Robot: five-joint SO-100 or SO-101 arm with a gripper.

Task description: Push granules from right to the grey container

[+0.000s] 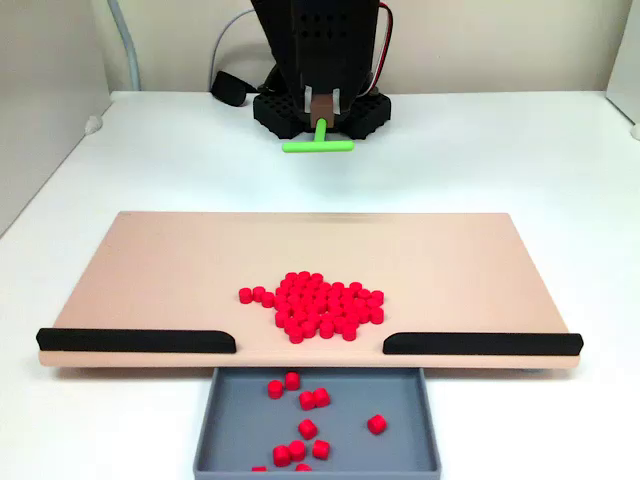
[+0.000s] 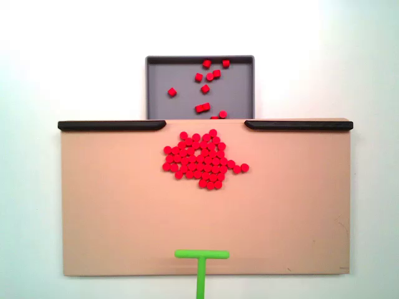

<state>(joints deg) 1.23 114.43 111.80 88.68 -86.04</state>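
A dense pile of red granules (image 1: pixel 318 305) (image 2: pixel 202 163) lies on the tan board (image 1: pixel 150 270) (image 2: pixel 112 212), just behind the gap between its two black strips. Several more granules (image 1: pixel 300 425) (image 2: pixel 209 78) are scattered inside the grey container (image 1: pixel 400 455) (image 2: pixel 162 78), which sits against the board's edge at that gap. My gripper (image 1: pixel 321 108) hangs at the back of the table, shut on the stem of a green T-shaped pusher (image 1: pixel 318 146) (image 2: pixel 201 255). In the top-down fixed view the pusher's bar hovers over the board's near edge, well short of the pile.
Black strips (image 1: pixel 135 340) (image 1: pixel 480 343) (image 2: pixel 112 125) (image 2: pixel 299 125) line the board's edge on both sides of the gap. The arm's black base (image 1: pixel 320 110) stands behind the board, with cables trailing beside it. White table surrounds the board.
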